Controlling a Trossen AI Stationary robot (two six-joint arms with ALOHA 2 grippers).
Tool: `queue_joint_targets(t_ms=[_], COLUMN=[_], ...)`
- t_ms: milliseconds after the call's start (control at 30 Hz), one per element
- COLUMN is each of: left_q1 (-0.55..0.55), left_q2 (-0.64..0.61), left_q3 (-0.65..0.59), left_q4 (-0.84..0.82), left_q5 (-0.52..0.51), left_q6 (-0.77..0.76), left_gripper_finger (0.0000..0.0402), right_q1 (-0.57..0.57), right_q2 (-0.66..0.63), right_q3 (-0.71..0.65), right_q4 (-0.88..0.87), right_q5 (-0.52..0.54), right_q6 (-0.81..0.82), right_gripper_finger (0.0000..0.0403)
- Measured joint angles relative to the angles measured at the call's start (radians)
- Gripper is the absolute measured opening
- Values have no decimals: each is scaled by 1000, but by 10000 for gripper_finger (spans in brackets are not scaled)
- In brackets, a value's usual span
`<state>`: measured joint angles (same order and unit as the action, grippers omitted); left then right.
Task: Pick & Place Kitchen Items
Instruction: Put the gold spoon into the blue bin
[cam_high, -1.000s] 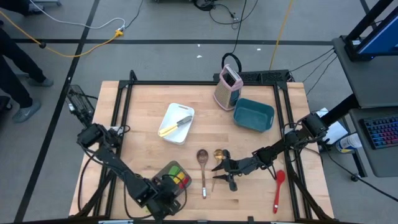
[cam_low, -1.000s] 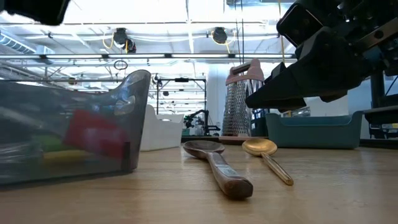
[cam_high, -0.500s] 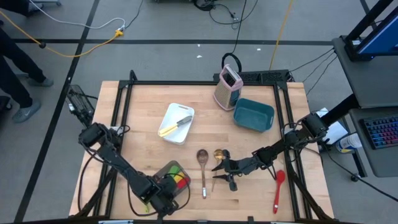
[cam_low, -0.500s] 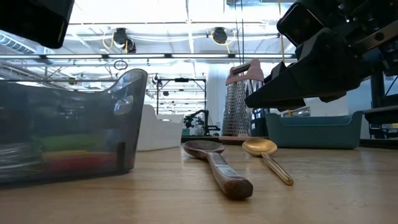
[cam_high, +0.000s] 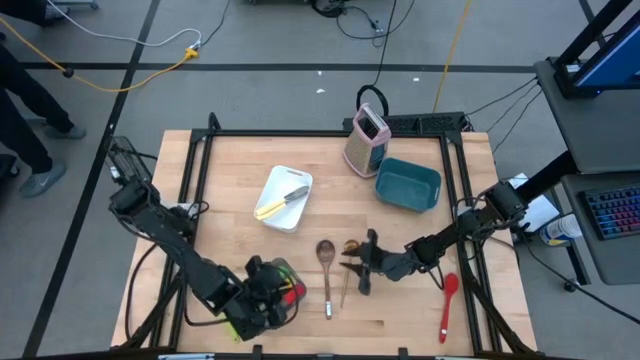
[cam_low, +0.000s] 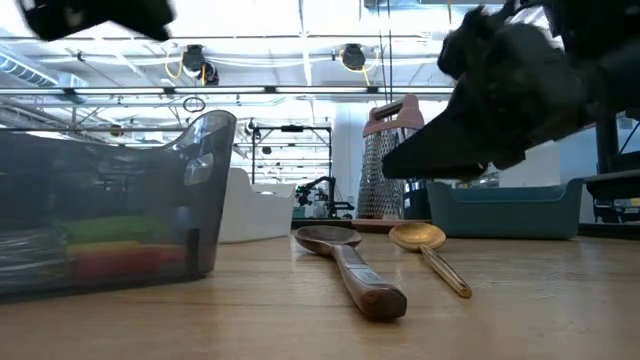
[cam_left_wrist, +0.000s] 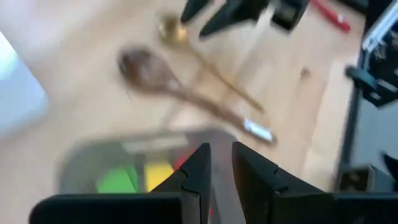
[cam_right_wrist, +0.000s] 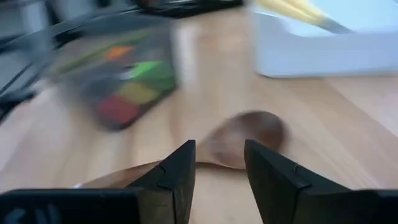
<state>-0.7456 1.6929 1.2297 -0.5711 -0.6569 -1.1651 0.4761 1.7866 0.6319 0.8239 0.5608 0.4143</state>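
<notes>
A grey pan (cam_high: 268, 272) at the near left holds green, yellow and red utensils (cam_high: 290, 290), seen through its wall (cam_low: 120, 245). My left gripper (cam_left_wrist: 221, 158) hovers over the pan, narrowly open, with nothing between its fingers. The brown wooden spoon (cam_high: 326, 272) and the gold spoon (cam_high: 347, 262) lie flat on the table side by side. My right gripper (cam_high: 356, 270) hangs open just above the gold spoon (cam_low: 425, 245), clear of the table; its own view looks at the wooden spoon's bowl (cam_right_wrist: 249, 134). A red spoon (cam_high: 448, 300) lies near the right edge.
A white tray (cam_high: 270, 185) with a yellow-handled knife (cam_high: 280, 200) sits left of centre. At the far side stand an upright pink-and-steel grater (cam_high: 366, 140) and a teal bin (cam_high: 408, 185). A black frame runs around the table's edges.
My left gripper has risen from the pan. The red utensil, tilted high inside the pan a second ago, now lies flat beside the green and yellow ones. My right gripper has moved a little toward the far side, still above the gold spoon, and has rolled about its wrist.
</notes>
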Motion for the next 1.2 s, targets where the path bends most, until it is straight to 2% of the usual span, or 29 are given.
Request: queue_joint_targets(t_ms=[67, 167, 300, 467, 633, 800, 1000, 1200], left_q1=[0, 5, 21, 28, 28, 28, 28, 28], left_q2=[-5, -5, -5, -5, -5, -5, -5, -5], left_q3=[0, 0, 0, 0, 0, 0, 0, 0], left_q4=[0, -2, -2, -2, -3, -4, -4, -2], left_q5=[-68, -132, -135, -130, -130, -130, -130, -130], left_q6=[39, 80, 92, 118, 124, 124, 135, 132], left_gripper_finger=[62, 61, 62, 62, 63, 63, 63, 63], right_q1=[-10, -28, -49, -65, -65, -71, -104, -115], right_q2=[0, 0, 0, -3, -65, -127, -114, -79], right_q3=[0, 0, 0, -1, 0, 0, -4, -6], right_q4=[-54, -163, -261, -248, -272, -382, -422, -417], right_q5=[54, 66, 68, 71, 73, 149, 20, 14], right_q6=[113, 238, 346, 314, 243, 273, 413, 417], right_gripper_finger=[130, 130, 130, 130, 130, 130, 130, 130])
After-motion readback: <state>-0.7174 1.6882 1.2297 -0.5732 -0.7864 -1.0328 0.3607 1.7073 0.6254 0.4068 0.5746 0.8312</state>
